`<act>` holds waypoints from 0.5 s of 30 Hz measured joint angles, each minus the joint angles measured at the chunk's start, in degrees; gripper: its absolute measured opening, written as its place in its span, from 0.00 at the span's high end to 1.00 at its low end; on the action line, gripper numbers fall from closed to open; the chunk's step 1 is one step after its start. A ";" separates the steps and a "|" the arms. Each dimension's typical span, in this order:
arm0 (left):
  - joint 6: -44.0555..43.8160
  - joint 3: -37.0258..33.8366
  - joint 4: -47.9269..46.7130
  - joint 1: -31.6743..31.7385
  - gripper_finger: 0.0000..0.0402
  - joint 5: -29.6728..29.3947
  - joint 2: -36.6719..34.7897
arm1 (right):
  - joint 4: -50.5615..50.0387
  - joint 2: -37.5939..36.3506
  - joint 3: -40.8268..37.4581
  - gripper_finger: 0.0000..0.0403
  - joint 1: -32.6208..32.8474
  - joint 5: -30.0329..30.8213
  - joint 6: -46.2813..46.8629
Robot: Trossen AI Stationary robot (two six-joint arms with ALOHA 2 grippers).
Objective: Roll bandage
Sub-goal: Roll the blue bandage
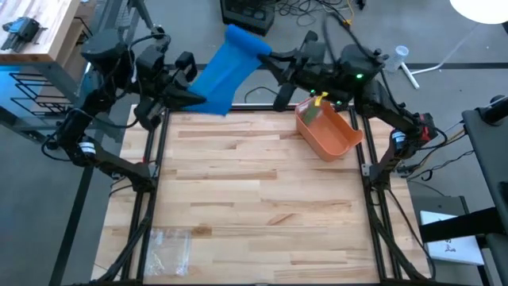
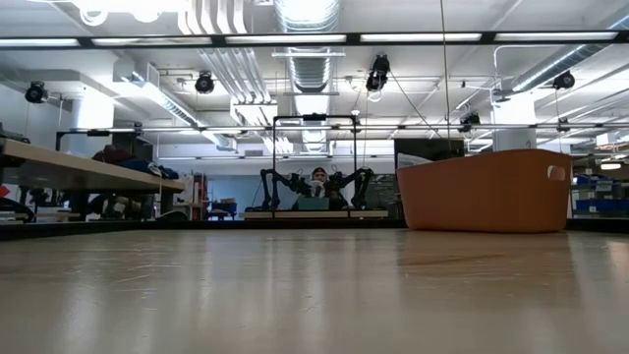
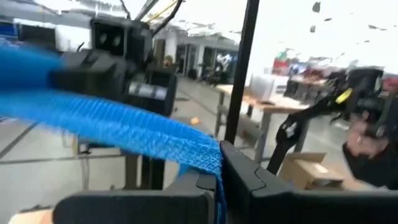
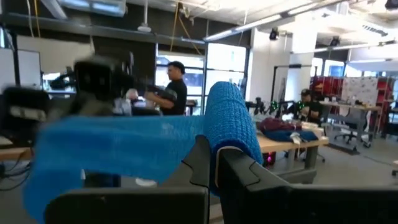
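A blue elastic bandage (image 1: 226, 67) is stretched in the air between my two grippers, beyond the table's far edge. My left gripper (image 1: 193, 96) is shut on its lower, near end. My right gripper (image 1: 268, 57) is shut on its far end, where the bandage is wound into a roll (image 4: 229, 121). In the left wrist view the strip (image 3: 124, 124) runs off toward the right arm. In the right wrist view it (image 4: 118, 146) runs toward the left arm. The low view shows neither gripper nor the bandage. My left gripper pinches the strip's end (image 3: 213, 163) between its two fingers, the cloth in a single layer. The strip runs from the fingers up toward the other gripper, clear of the table. My right gripper pinches the rolled end (image 4: 225, 140) of the bandage between its two fingers. The roll stands up above the fingers. The free strip leaves it sideways toward the left gripper, spread wide and clear of the table.
An orange plastic bin (image 1: 329, 131) stands at the table's far right and also shows in the low view (image 2: 486, 192). A clear plastic bag (image 1: 167, 248) lies near the front left corner. The wooden tabletop (image 1: 254, 199) lies between them. People show in the room behind.
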 joint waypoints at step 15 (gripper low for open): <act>-12.55 -0.02 12.13 -0.13 1.00 -5.67 1.05 | -7.79 1.65 -0.35 0.99 0.14 -1.27 6.08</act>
